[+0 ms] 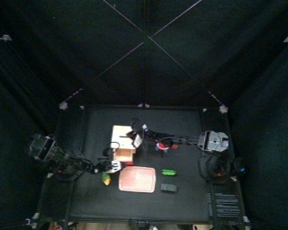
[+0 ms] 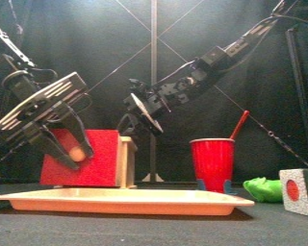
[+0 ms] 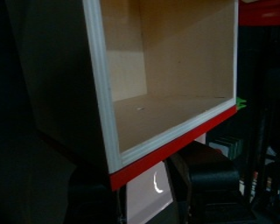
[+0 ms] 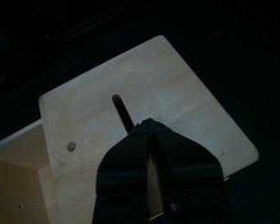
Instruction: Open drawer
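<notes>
A: So where's the drawer point(image 2: 97, 159) sitting?

B: On the surface point(image 1: 189, 202), just behind the tray point(image 2: 131, 200), red cup point(image 2: 212, 163) beside it.

A: And the arms?

B: Left gripper point(image 2: 69, 146) hangs at its face, jaws spread, probably gripping nothing. Right gripper point(image 4: 149, 131) looks clenched against the wooden top, maybe bracing it. Little room in front for sliding.

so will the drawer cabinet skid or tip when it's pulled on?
Probably light: the drawer cabinet looks like a hollow, thin-walled shell. Likely stiff, given its flat board panels. It may skid on the smooth black table rather than tip, since it sits boxy and low.
</notes>
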You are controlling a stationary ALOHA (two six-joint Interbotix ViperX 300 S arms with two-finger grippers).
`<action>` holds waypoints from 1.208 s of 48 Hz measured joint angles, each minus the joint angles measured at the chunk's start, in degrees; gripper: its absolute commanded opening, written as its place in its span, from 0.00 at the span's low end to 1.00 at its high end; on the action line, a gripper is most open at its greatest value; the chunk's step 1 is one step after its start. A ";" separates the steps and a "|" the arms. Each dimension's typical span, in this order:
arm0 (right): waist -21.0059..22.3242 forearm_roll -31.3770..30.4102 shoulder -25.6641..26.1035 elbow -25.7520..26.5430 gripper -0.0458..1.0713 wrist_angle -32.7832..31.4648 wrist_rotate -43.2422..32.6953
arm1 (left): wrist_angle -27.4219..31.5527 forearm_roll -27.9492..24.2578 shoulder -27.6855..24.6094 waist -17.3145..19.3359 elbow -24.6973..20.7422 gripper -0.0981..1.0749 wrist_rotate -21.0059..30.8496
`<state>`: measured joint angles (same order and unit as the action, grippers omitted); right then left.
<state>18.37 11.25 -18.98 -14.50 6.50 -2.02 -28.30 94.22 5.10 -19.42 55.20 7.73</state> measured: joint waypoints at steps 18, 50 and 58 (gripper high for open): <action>-0.09 0.00 0.00 0.09 0.07 0.00 0.00 | 0.70 0.70 1.41 -1.23 0.97 0.44 0.09; -0.18 -0.09 0.00 0.00 0.07 0.00 0.00 | 0.62 0.62 2.46 -1.58 2.11 0.60 0.09; -0.18 0.00 0.00 0.09 0.07 -0.09 -0.09 | 0.70 0.62 2.55 -1.58 2.02 0.75 0.00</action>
<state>18.19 11.25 -18.98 -14.41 6.42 -2.11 -27.60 94.83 7.65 -21.01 57.22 7.73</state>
